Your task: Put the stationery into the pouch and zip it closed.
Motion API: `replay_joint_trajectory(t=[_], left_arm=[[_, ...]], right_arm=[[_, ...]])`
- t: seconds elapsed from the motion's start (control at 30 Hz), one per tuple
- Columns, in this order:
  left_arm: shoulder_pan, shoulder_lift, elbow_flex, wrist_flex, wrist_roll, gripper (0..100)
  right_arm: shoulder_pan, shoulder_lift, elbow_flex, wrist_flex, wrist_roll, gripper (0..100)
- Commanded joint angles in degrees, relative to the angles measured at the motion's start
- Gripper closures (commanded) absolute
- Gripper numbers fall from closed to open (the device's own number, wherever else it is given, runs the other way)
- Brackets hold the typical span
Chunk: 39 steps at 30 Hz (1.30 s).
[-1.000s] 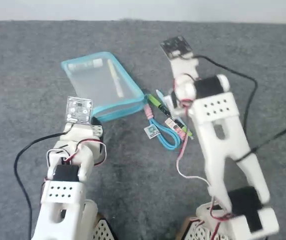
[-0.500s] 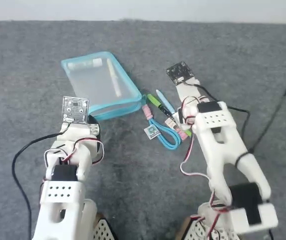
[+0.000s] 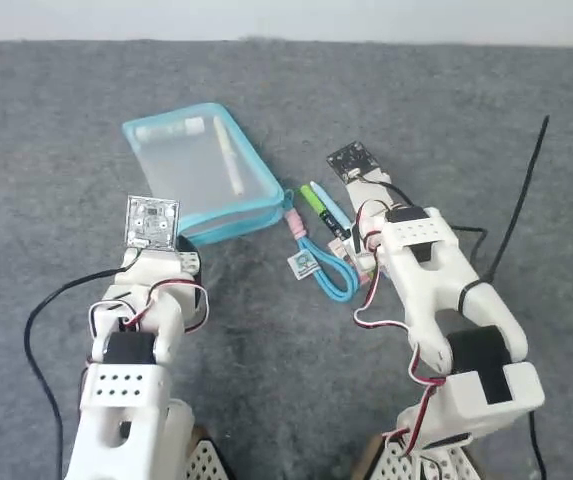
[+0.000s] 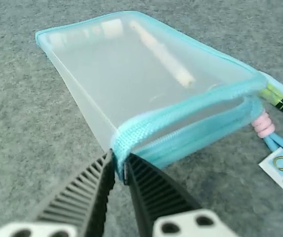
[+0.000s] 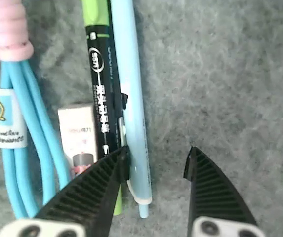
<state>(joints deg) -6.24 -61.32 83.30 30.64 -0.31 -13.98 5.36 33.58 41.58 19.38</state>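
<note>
**Pouch corner pinched, open end effector over the pens**

Your left end effector (image 4: 119, 170) is closed tight on the near corner of the translucent plastic pouch (image 3: 201, 170), its two ribbed fingers pressed on the turquoise zip edge. The pouch lies flat on the grey felt-covered counter (image 3: 486, 120), and you can see a slim white pen (image 4: 163, 52) through its wall.

Your right end effector (image 5: 158, 155) is spread wide and holds nothing. It hangs low over the loose stationery just beside the pouch's zip end. One fingertip (image 5: 116, 165) sits against the side of the light blue pen (image 5: 131, 98); the other is apart from it, over bare counter.

Touching the blue pen along its length is a green and black marker (image 5: 99, 74). Next to that lies a small pink boxed eraser (image 5: 77, 133), then a looped turquoise cord (image 5: 18, 123) with pink beads and a paper tag. All of these lie on the counter, outside the pouch
</note>
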Motion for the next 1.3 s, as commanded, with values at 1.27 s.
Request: replay_joint_trajectory(t=[1.27], left_arm=[[-0.2,-1.2,-0.5,-2.1,-0.6,99]], right_arm=[[9.1,-13.7,-2.5,21.1,-1.9,99.1]])
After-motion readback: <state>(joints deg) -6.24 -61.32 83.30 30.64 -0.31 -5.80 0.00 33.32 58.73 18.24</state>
